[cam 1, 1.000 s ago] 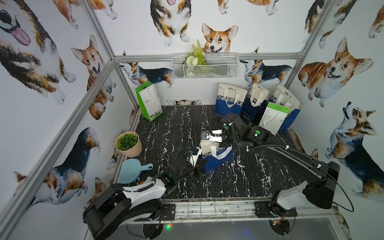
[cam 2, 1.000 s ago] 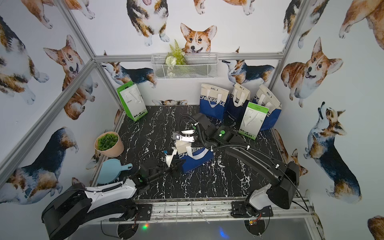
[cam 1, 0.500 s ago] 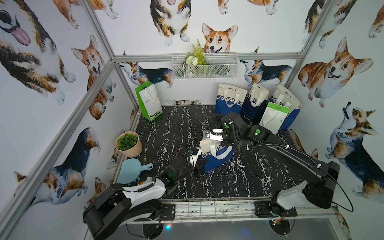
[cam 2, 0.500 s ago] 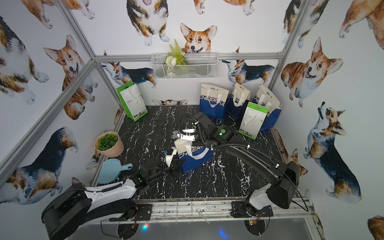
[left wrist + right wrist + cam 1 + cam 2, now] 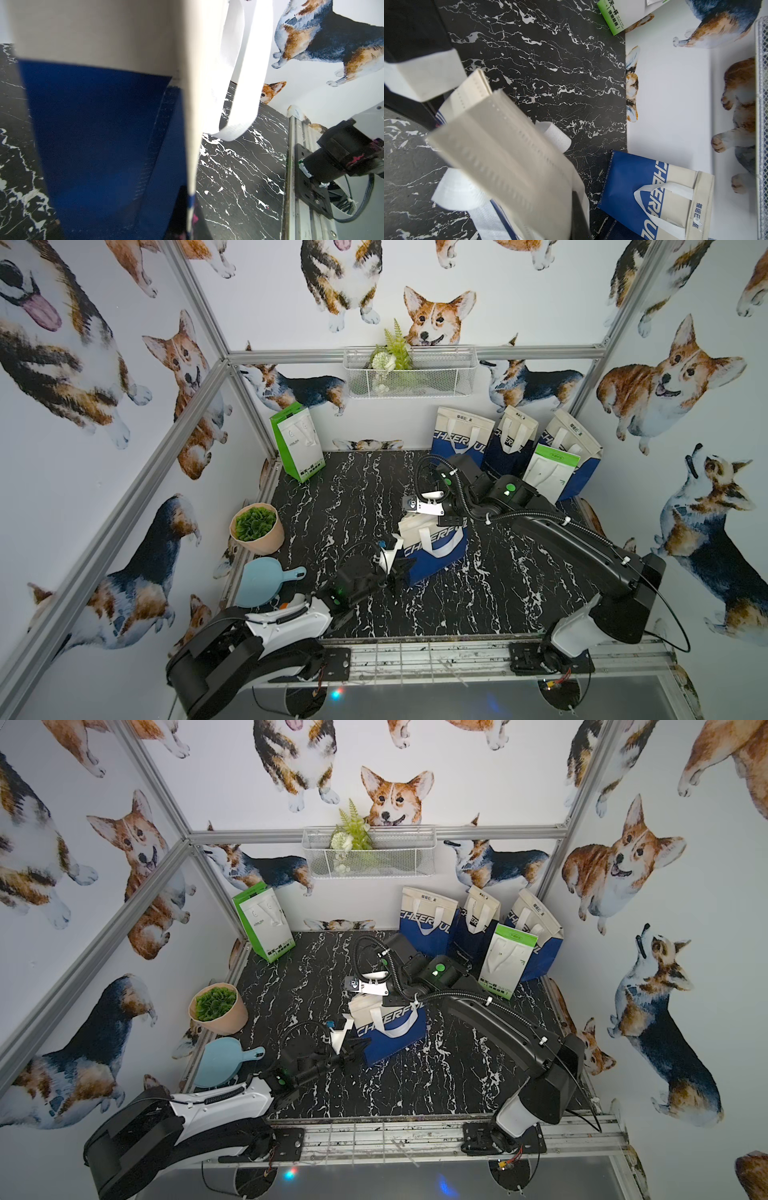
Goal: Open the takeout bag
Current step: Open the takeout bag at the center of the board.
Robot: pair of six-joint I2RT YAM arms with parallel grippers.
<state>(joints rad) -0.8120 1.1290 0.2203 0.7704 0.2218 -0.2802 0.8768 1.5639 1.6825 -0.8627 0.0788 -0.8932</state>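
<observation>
L gripper [image 5: 401,568]: near edge of table, jaws closed, pinching the lower near corner of the takeout bag [image 5: 432,549]; wrist view shows blue side panel [image 5: 99,133] right up against the cam.
bag: mid-table [image 5: 478,605], standing w/ a slight lean, blue bottom, cream top, white handle [image 5: 440,541] hanging down the front. Top seam looks flat and shut in the R wrist view [image 5: 500,149].
R gripper [image 5: 434,519]: far side of bag, at the top edge, jaws closed; looks clamped on the cream top fold, though the contact itself is hidden in both top views.
step: both ends gripped, mouth not yet parted – early, I'd say.
next: prob. L holds the base down while R pulls the top layer away; needs one layer only, else whole bag lifts or tips.
far: spare bags [image 5: 498,439] along back wall, mostly bunched at the R; plant pot [image 5: 257,529] at the L side.
</observation>
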